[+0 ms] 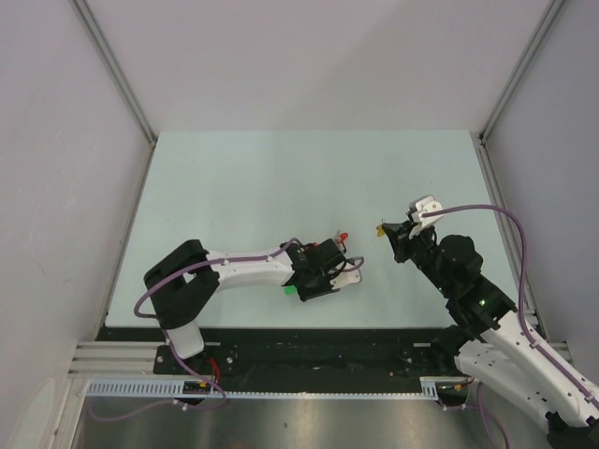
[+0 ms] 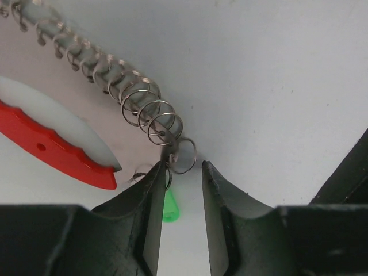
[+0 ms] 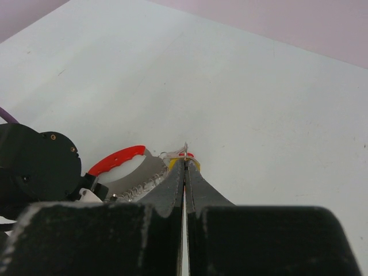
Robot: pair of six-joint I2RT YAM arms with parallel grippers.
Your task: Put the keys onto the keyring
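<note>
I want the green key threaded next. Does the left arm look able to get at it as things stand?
Probably yes. The green key lies in the gap between the left claw's parted fingers, half hidden by one finger; only thin wire rings sit near the tips.

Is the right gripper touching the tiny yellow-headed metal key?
Touching. Right wrist view: the right gripper, shut, pinches the yellow-headed key, yellow showing either side of its tips.
</note>
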